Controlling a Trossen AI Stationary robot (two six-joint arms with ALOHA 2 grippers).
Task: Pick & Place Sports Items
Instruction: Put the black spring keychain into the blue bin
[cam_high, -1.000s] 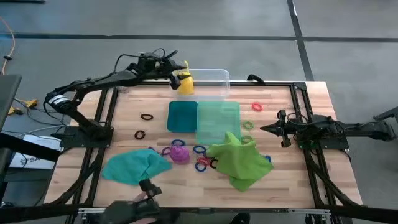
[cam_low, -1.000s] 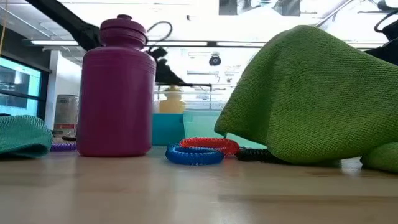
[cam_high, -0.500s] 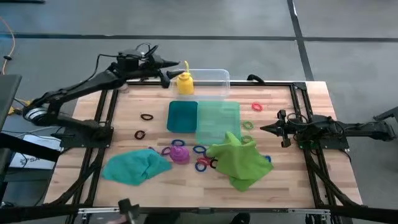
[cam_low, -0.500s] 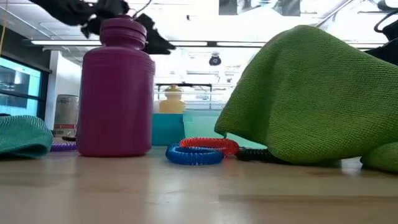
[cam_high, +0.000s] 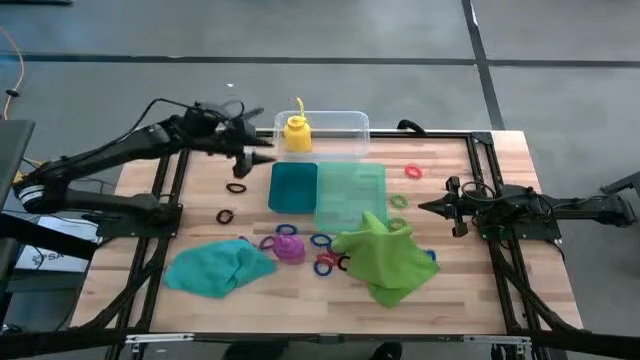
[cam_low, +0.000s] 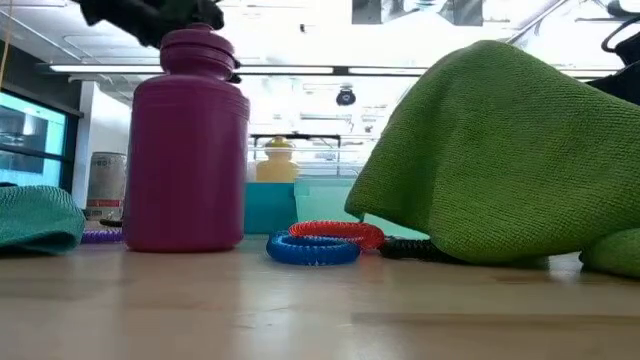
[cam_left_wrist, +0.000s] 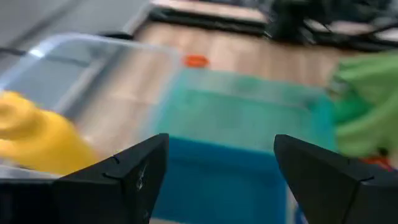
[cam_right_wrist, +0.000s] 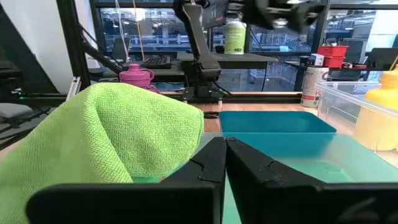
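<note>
**Yellow bottle sits in the tub, left arm hovering empty beside it**

The small yellow bottle (cam_high: 296, 132) stands upright inside the clear plastic tub (cam_high: 345, 125) at the far edge of the table (cam_high: 450, 290). Just beside the tub, the left end effector (cam_high: 258, 152) hangs above the wood with its fingers spread wide and nothing between them; from its own camera the bottle (cam_left_wrist: 37, 134) shows off to one side, with the teal two-part tray (cam_left_wrist: 249, 124) ahead.

That tray (cam_high: 328, 190) lies in the middle of the table, a darker half next to a paler one. In front of it the small purple bottle (cam_high: 288, 245) stands upright, with blue (cam_high: 321, 240) and red (cam_high: 327, 262) rings scattered close by. The lime-green cloth (cam_high: 388, 260) is heaped beside those rings and overlaps the tray's near corner. The teal cloth (cam_high: 215, 268) is bunched on the other side of the purple bottle. Black rings (cam_high: 236, 187) lie apart on the left part of the table, and a red ring (cam_high: 413, 171) rests alone past the tray.

The right end effector (cam_high: 424, 207) waits at the right side of the table, fingers pressed together on nothing, pointing at the tray.
</note>
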